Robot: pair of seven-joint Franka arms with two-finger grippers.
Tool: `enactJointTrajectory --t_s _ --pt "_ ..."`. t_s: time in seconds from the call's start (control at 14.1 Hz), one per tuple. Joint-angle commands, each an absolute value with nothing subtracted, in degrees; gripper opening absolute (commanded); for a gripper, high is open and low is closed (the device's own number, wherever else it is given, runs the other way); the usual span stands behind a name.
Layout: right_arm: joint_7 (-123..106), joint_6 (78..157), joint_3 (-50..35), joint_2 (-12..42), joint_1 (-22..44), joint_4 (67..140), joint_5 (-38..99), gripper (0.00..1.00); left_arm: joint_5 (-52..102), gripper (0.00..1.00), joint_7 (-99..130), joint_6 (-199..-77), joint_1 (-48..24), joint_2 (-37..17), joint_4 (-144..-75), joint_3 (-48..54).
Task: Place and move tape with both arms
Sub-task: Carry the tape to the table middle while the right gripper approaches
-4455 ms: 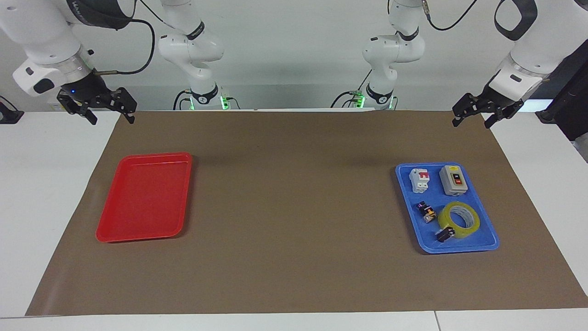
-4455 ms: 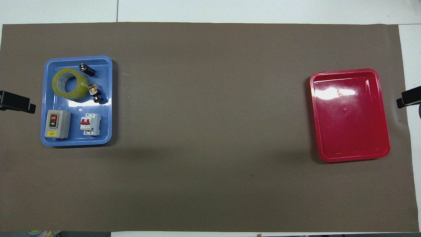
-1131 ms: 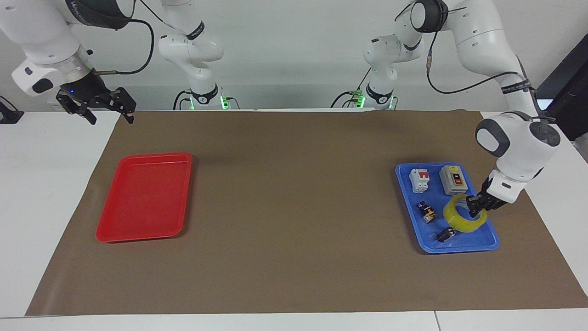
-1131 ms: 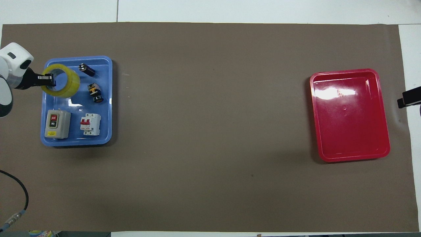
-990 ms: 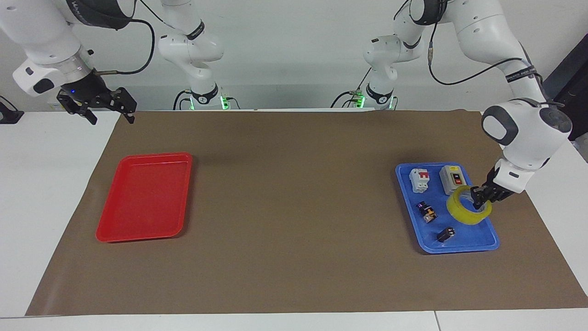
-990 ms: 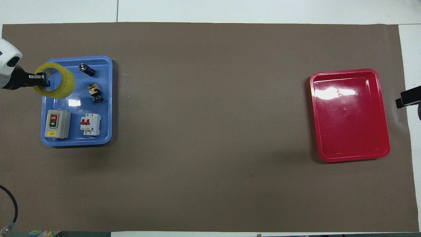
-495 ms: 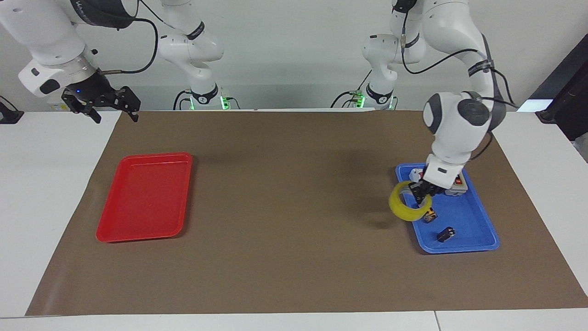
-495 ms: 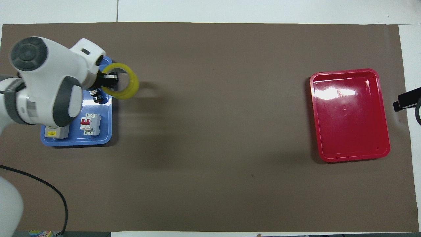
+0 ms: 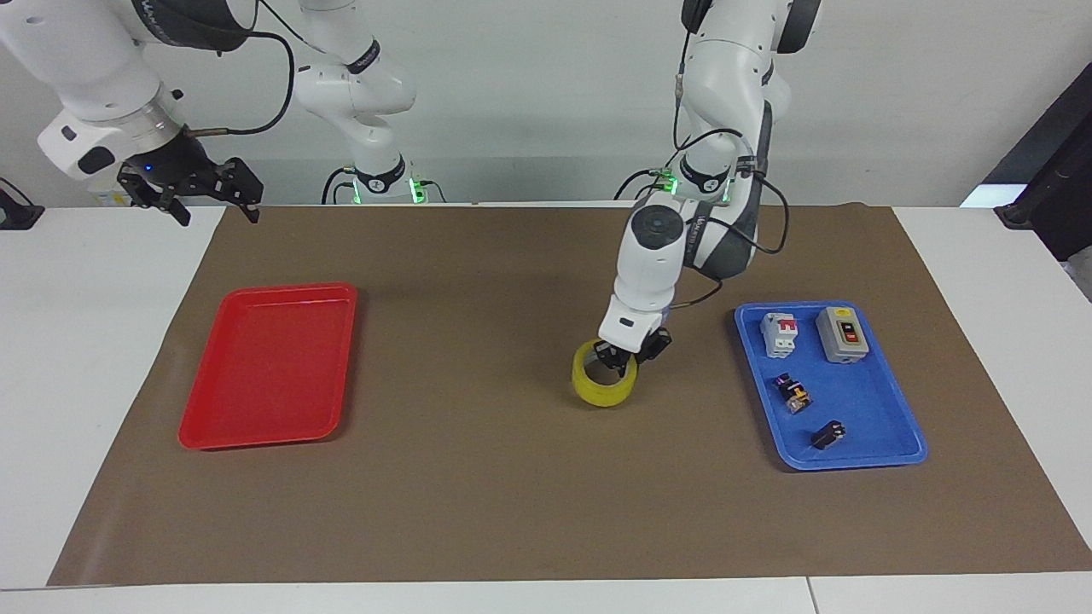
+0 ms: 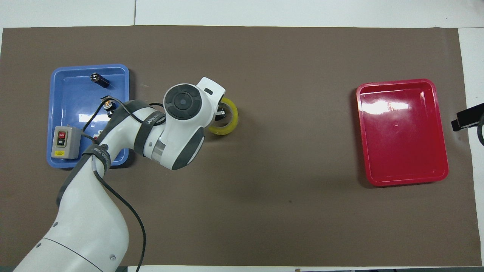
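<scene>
The tape (image 9: 604, 390) is a yellow ring near the middle of the brown mat, between the two trays, at or just above the mat's surface. My left gripper (image 9: 623, 362) comes down onto it and is shut on the ring's rim on the side nearer the robots. In the overhead view my left arm covers part of the tape (image 10: 224, 130), and the left gripper (image 10: 219, 113) shows at the rim. My right gripper (image 9: 192, 194) waits open and empty in the air over the mat's corner at the right arm's end; only its tip (image 10: 463, 120) shows in the overhead view.
A blue tray (image 9: 862, 401) at the left arm's end holds a grey switch box (image 9: 841, 334), a white breaker (image 9: 779, 333) and two small black connectors (image 9: 792, 394). A red tray (image 9: 269, 367) lies at the right arm's end.
My left gripper lifted the tape out of the blue tray and carried it to the middle of the mat, lowering it there. My right arm has barely moved.
</scene>
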State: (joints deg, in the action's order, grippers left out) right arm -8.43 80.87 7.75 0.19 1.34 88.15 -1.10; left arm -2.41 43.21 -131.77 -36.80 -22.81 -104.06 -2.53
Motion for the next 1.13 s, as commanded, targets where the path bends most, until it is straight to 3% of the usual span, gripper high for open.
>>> enactJointTrajectory --t_s 0.0,0.35,0.42,0.49,0.57,0.71,0.85,1.06 --pt "-10.02 84.69 7.56 -4.03 0.97 96.30 0.17 1.00 -3.96 0.00 46.05 -133.16 -41.03 -23.73 -103.27 -3.52" --pt "-8.70 88.07 7.56 -5.36 4.74 99.57 1.58 1.00 -3.96 0.00 46.75 -132.80 -42.54 -24.79 -104.49 -3.52" --pt "-8.18 88.59 7.56 -5.80 6.23 100.62 1.58 1.00 -3.96 0.19 47.63 -132.80 -42.54 -24.70 -104.59 -3.52" --pt "-6.96 89.64 7.56 -6.50 7.46 101.94 1.58 1.00 -3.96 0.72 48.85 -132.80 -42.54 -24.70 -104.24 -3.60" --pt "-5.55 90.87 7.56 -6.68 7.82 103.00 1.58 1.00 -3.96 0.92 49.04 -132.37 -42.63 -24.35 -104.24 -3.78" --pt "-4.83 93.41 7.56 -7.12 9.84 104.76 1.58 1.00 -3.96 1.00 48.61 -128.69 -41.75 -20.41 -104.67 -3.61" --pt "-3.44 95.53 7.56 -6.60 10.45 105.47 1.76 1.00 -3.96 1.00 47.47 -126.31 -38.43 -15.41 -105.73 -3.78" --pt "6.21 100.35 7.56 -2.22 17.12 104.77 3.51 1.00 -3.87 1.00 39.85 -119.82 -32.19 -9.77 -105.82 -3.61"
